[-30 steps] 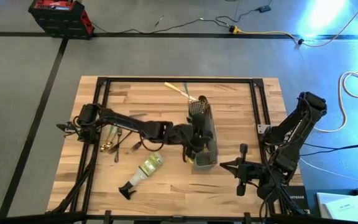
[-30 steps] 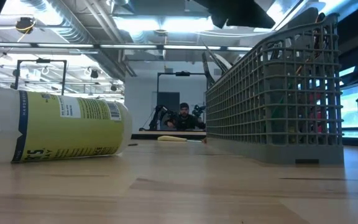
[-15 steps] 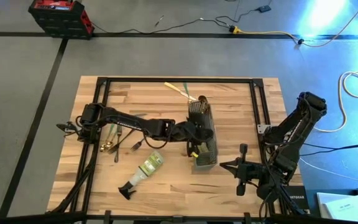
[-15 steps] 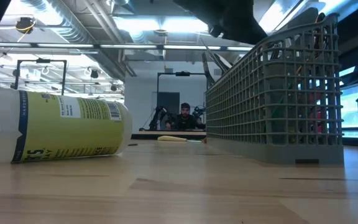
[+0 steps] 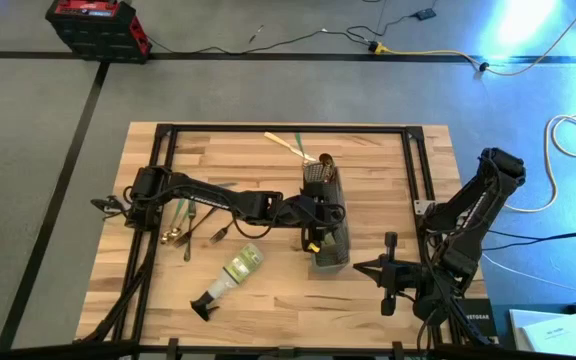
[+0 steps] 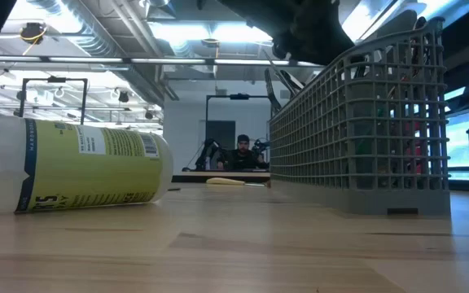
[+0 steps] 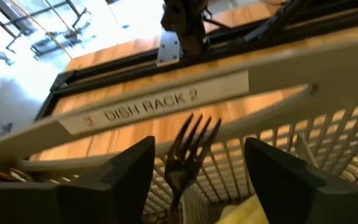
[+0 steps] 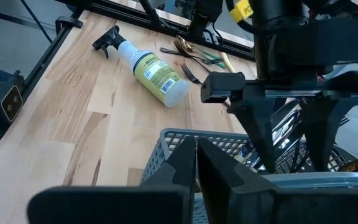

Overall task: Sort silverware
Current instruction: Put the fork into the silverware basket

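From above, the left gripper (image 5: 320, 222) hung over the grey caddy (image 5: 330, 250) near the table's (image 5: 368, 300) middle. More silverware (image 5: 180, 220) lay by the left edge. The left wrist view showed jaws apart around a dark fork (image 7: 188, 152) standing in the caddy. The right gripper (image 5: 389, 272) waited, jaws together, near the right edge

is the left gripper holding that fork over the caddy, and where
No. The left gripper is open above the caddy; the dark fork stands free between its fingers, tines up. The right gripper is shut and empty.
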Motion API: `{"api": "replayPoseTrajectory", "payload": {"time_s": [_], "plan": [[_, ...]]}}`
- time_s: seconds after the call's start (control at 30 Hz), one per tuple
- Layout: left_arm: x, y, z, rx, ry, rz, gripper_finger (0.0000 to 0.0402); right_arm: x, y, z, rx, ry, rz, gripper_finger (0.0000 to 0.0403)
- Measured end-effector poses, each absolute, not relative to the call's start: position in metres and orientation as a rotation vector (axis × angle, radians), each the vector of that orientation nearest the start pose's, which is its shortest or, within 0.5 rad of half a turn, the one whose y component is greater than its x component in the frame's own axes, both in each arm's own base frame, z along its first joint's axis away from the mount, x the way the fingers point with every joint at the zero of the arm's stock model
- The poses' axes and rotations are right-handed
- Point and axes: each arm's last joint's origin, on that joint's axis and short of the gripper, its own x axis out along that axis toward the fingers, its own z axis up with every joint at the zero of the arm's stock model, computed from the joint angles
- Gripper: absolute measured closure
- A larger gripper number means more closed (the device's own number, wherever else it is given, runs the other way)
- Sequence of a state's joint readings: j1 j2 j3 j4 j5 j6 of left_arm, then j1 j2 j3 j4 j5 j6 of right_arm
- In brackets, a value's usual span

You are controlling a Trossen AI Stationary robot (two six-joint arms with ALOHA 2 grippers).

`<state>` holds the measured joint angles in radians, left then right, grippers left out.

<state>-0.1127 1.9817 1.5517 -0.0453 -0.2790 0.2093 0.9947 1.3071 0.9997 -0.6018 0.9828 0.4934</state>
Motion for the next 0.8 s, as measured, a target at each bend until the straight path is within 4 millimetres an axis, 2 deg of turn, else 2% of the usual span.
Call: {"api": "replayPoseTrajectory", "payload": {"time_s": [0.23,0.6,0.8], "plan": [[0.462,-0.039,0.247,0.234,0.47,0.109,0.0142,0.159,0.2,0.275,-0.276,0.477,-0.109,0.0403],[0.464,-0.037,0.25,0.232,0.426,0.115,0.0144,0.159,0.2,0.275,-0.277,0.478,-0.109,0.0403],[0.468,-0.036,0.246,0.207,0.41,0.124,0.0155,0.159,0.2,0.275,-0.277,0.478,-0.109,0.0403]]}}
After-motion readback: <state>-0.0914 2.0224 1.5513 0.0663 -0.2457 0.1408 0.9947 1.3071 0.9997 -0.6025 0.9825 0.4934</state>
